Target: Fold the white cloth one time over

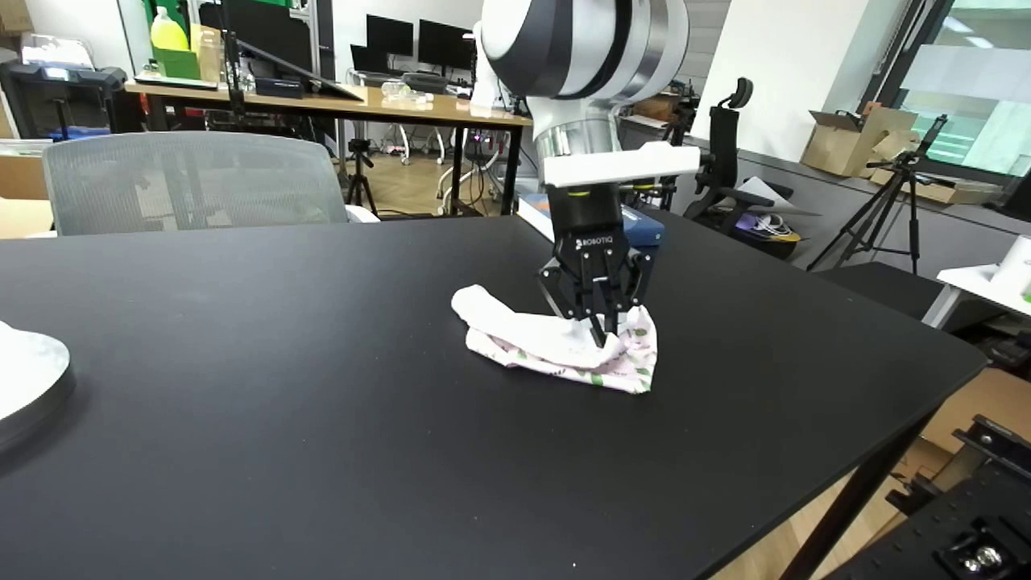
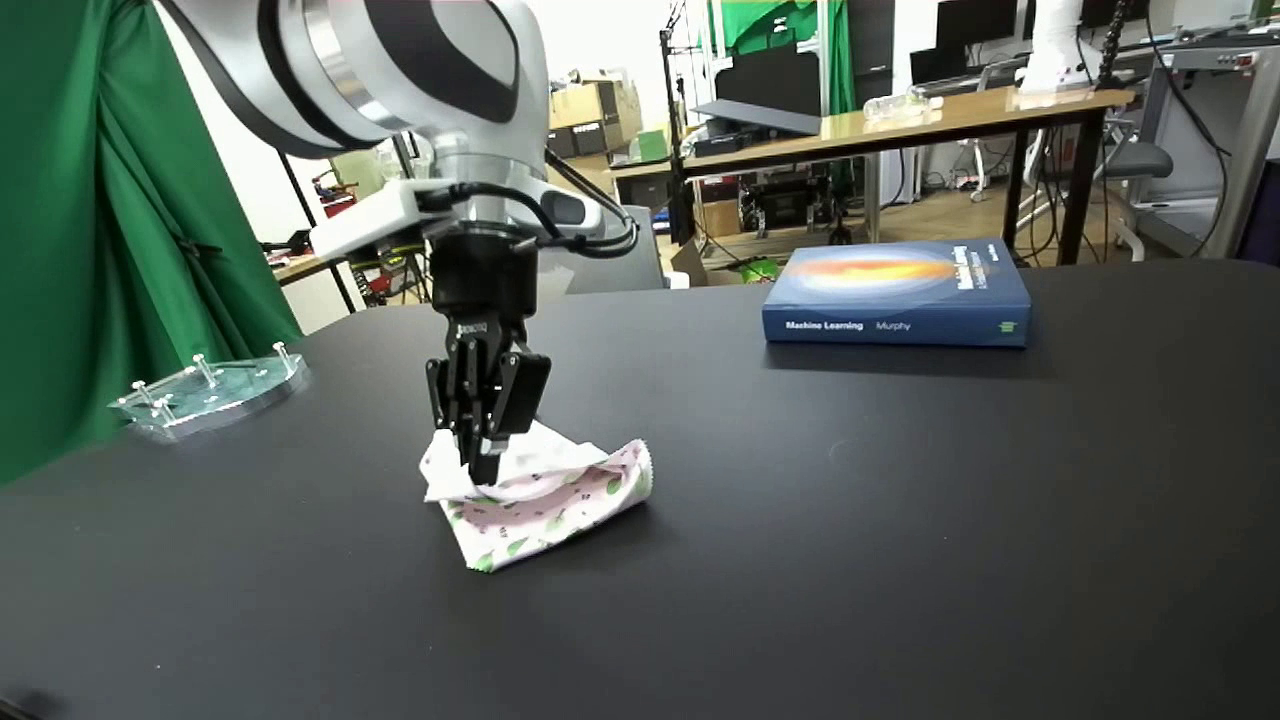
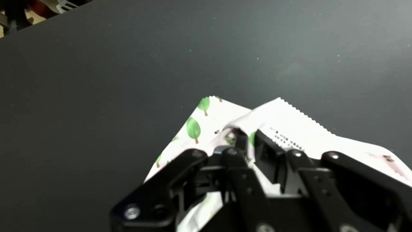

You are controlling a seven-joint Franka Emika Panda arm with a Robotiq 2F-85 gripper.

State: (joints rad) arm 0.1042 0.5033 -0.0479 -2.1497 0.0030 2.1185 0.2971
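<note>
The white cloth (image 1: 523, 329) lies crumpled on the black table, with part of its plain white side turned over its printed side. In an exterior view its leaf-printed lower layer (image 2: 545, 522) shows along the front. My gripper (image 1: 605, 332) points down at the cloth, tips low near the table, in both exterior views (image 2: 483, 470). In the wrist view the fingertips (image 3: 251, 137) are close together with a strip of cloth between them. The cloth (image 3: 302, 129) spreads on both sides of the fingers, with a zigzag edge at right. The gripper's body hides its middle.
A blue book (image 2: 900, 300) lies on the table; in an exterior view it is partly behind the gripper (image 1: 644, 229). A white round object (image 1: 28, 370) sits at the table's left. A clear plate with posts (image 2: 215, 395) stands near a green curtain (image 2: 110, 230).
</note>
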